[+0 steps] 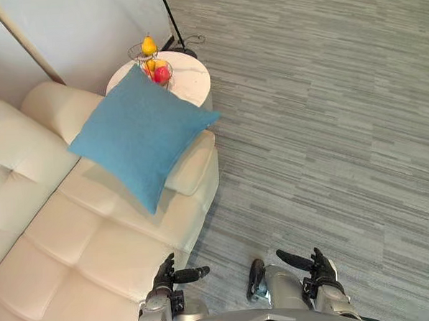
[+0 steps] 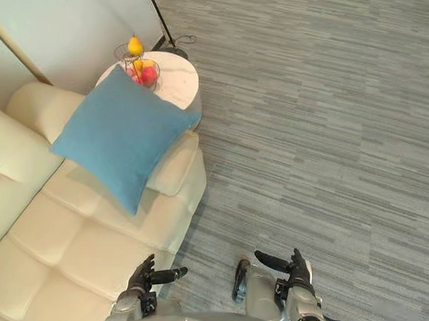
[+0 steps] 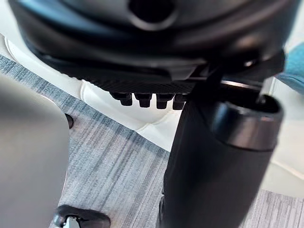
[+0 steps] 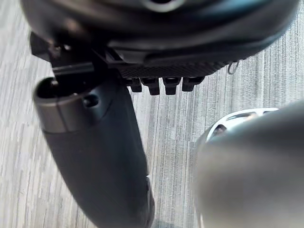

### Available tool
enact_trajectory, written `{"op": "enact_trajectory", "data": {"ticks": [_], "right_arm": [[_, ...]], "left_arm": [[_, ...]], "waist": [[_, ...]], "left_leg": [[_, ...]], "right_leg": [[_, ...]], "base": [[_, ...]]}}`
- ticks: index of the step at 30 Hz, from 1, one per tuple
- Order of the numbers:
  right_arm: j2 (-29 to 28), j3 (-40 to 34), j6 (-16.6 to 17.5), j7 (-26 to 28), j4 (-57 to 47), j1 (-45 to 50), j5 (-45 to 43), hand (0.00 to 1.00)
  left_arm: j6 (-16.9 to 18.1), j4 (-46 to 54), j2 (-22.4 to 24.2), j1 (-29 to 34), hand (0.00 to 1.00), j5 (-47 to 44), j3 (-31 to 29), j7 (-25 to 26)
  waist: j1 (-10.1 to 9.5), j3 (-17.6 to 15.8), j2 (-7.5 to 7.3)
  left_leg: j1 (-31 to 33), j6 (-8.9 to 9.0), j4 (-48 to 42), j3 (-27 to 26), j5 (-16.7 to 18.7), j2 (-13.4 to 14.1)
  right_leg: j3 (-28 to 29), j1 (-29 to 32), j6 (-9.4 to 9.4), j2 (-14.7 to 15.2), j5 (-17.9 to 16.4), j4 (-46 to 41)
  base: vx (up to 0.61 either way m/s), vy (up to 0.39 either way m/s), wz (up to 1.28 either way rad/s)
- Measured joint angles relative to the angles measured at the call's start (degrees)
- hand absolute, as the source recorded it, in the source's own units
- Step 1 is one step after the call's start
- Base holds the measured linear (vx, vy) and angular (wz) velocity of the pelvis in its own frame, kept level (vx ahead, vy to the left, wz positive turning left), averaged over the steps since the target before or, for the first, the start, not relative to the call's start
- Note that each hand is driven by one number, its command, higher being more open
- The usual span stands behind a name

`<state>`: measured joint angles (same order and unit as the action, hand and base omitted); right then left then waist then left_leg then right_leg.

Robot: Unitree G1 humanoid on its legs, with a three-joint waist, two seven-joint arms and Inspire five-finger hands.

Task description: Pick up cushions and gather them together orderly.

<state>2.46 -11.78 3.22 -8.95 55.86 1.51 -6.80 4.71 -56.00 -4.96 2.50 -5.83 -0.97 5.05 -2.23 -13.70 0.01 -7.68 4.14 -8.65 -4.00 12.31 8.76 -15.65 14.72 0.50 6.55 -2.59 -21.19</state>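
Cushion (image 1: 139, 132) leans on the sofa (image 1: 82, 246) arm; it looks light and soft, best pinched at a corner. Left hand (image 1: 165, 275) and right hand (image 1: 321, 267) are open, empty.

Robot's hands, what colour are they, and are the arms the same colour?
No. The left hand and the right hand are black, with slim fingers and a thick, rounded thumb. The left arm and right arm behind them are smooth silver-grey.
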Motion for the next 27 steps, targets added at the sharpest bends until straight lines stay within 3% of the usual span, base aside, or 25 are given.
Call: {"op": "enact_trajectory", "data": {"ticks": [1,2,3,4,6,8,10,12,13,14,15,16,17,21,23,24,25,27], "right_arm": [[0.07,-0.07,0.18,-0.02,-0.15,-0.24,0.06,1.00],[0.05,-0.61,0.47,0.00,-0.12,-0.52,0.09,1.00],[-0.14,-0.75,0.32,0.00,0.28,-0.36,0.08,1.00],[-0.58,-1.84,0.16,0.02,0.01,0.26,0.00,1.00],[-0.63,-1.89,0.15,0.05,-0.41,1.55,0.03,1.00],[-0.55,-1.81,0.17,-0.08,-0.54,2.19,-0.05,1.00],[-0.70,-1.86,0.19,-0.09,-0.45,2.06,-0.07,1.00],[-0.65,-2.00,0.19,-0.13,-0.44,1.68,-0.07,1.00],[-0.74,-2.35,0.19,-0.18,-0.42,1.63,-0.08,1.00],[-0.51,-2.74,0.16,-0.25,-0.19,1.92,-0.08,1.00],[-0.51,-2.74,0.15,-0.27,0.06,1.94,-0.08,1.00],[-1.75,-2.69,-0.17,-0.28,1.09,1.65,-0.06,1.00],[-2.55,-2.69,-0.17,-0.21,1.21,1.81,-0.04,1.00],[-2.43,-2.71,-0.19,-0.05,1.34,1.68,0.09,1.00],[-2.37,-2.67,-0.18,0.25,1.42,1.73,0.44,1.00],[-2.39,-2.63,-0.17,0.32,1.43,1.74,0.54,1.00],[-2.36,-2.46,-0.14,0.44,1.46,1.70,0.54,1.00],[-1.82,-1.14,-0.13,0.97,1.33,1.67,0.53,1.00]], "left_arm": [[0.06,0.06,0.06,0.01,1.00,-0.02,0.06,-0.24],[0.14,-0.45,0.05,0.01,1.00,0.08,0.06,-0.26],[0.14,-0.65,0.14,0.07,1.00,0.10,0.00,-0.13],[0.24,-0.57,0.28,0.19,1.00,0.13,-0.27,-0.05],[0.23,0.56,0.67,0.26,1.00,0.00,-1.11,-0.19],[0.32,3.04,1.52,0.70,1.00,-0.43,-2.65,-0.16],[0.75,3.85,1.27,0.48,1.00,-0.42,-2.57,-0.26],[1.03,4.19,1.30,0.37,1.00,-0.40,-2.42,-0.24],[1.01,4.13,1.25,0.21,1.00,-0.40,-2.09,-0.25],[1.02,3.94,1.27,0.31,1.00,-0.43,-1.72,-0.23],[1.02,3.94,1.31,0.44,1.00,-0.49,-1.68,-0.18],[1.04,3.48,0.50,-0.03,1.00,-0.55,-1.37,-0.18],[1.01,3.08,-0.35,-0.05,1.00,-0.54,-1.27,-0.39],[0.91,2.32,-0.44,0.08,1.00,-0.98,-0.98,-0.26],[0.91,2.18,-0.53,0.73,1.00,-1.16,-0.76,-0.48],[0.88,2.00,-0.90,0.83,1.00,-1.21,-0.03,-0.45],[0.86,1.75,-0.91,0.83,1.00,-1.21,0.15,-0.48],[0.15,1.54,-0.92,0.82,1.00,-1.31,0.06,-0.24]], "waist": [[-0.17,0.04,0.15],[0.13,-0.03,0.17],[0.28,0.07,0.34],[0.55,0.24,0.60],[0.78,-0.02,1.35],[-0.47,-0.08,1.74],[-0.93,-0.31,1.08],[-0.97,-0.43,0.90],[-0.99,-0.48,0.85],[-1.01,-0.35,1.08],[-1.11,-0.25,1.32],[-1.19,0.01,-0.44],[-1.11,0.68,-1.68],[-1.22,0.81,-2.07],[-1.25,1.07,-2.07],[-0.98,1.23,-2.15],[-0.64,1.20,-2.04],[-0.54,1.24,-1.86]], "left_leg": [[0.00,0.04,0.01,-0.01,-0.38,0.26],[-1.10,0.44,-0.82,0.45,-0.66,0.70],[-1.16,0.48,-2.28,0.90,-0.67,1.15],[1.03,0.97,-8.61,2.60,-0.58,2.25],[10.62,3.21,-30.13,5.59,-0.84,5.50],[16.83,2.82,-41.85,2.04,0.58,7.58],[20.15,1.89,-38.96,-1.99,2.20,5.80],[21.81,1.24,-29.54,-4.29,2.28,2.74],[22.17,0.05,-21.00,-6.40,0.48,0.70],[21.82,-1.95,-11.75,-9.28,-7.74,-0.93],[21.63,-3.17,-10.45,-9.62,-11.46,-1.18],[20.07,-4.54,-9.18,-10.01,-11.36,-2.74],[19.45,-4.83,-7.58,-9.79,-11.17,-3.92],[16.17,-5.75,-7.45,-10.02,-8.84,-5.55],[12.22,-5.74,-7.64,-9.21,-6.34,-6.35],[10.53,-5.85,-7.44,-7.52,-4.98,-6.54],[10.20,-5.81,-7.27,-6.57,-4.49,-6.53],[8.34,-5.44,-5.81,-3.09,-3.98,-5.78]], "right_leg": [[0.12,0.75,-0.18,-0.17,-1.76,-1.94],[-0.29,1.47,-1.08,0.28,-6.78,-6.98],[-1.00,0.60,-1.10,0.26,-8.61,-7.90],[-2.63,-1.78,-1.51,-0.12,-10.12,-7.27],[-6.62,-8.37,-2.26,-2.34,-10.93,-2.98],[-8.55,-14.11,-3.08,-4.55,-11.27,1.24],[-9.77,-17.66,-2.96,-4.69,-11.16,4.57],[-10.57,-19.65,-2.63,-4.28,-10.96,6.75],[-11.31,-20.83,-2.25,-3.92,-10.94,7.90],[-11.76,-22.43,-1.03,-4.22,-11.34,8.89],[-11.75,-22.91,-0.48,-4.46,-11.66,8.96],[-11.49,-23.81,0.42,-3.02,-11.89,9.25],[-11.34,-23.80,0.89,-2.12,-11.67,9.07],[-10.60,-23.53,2.26,1.14,-11.58,0.59],[-9.64,-21.05,4.95,4.56,-10.10,-13.49],[-7.97,-17.98,5.42,6.37,-6.92,-22.79],[-7.17,-16.32,5.01,6.80,-7.71,-26.20],[-5.35,-11.70,3.31,5.96,-13.92,-26.24]], "base": [[0.38,-0.415,0.02],[0.37,-0.429,0.13],[0.37,-0.448,0.42],[0.25,-0.287,0.61],[0.28,-0.268,0.78],[0.35,-0.219,0.45],[0.26,-0.106,0.25],[0.29,-0.005,0.19],[0.39,0.062,0.26],[0.34,0.081,0.24],[0.36,0.062,0.28],[0.35,0.050,0.27],[0.35,0.032,0.28],[0.30,0.075,0.21],[0.28,0.097,0.27],[0.24,0.024,0.44],[0.21,-0.040,0.61],[0.21,-0.116,0.72]]}}
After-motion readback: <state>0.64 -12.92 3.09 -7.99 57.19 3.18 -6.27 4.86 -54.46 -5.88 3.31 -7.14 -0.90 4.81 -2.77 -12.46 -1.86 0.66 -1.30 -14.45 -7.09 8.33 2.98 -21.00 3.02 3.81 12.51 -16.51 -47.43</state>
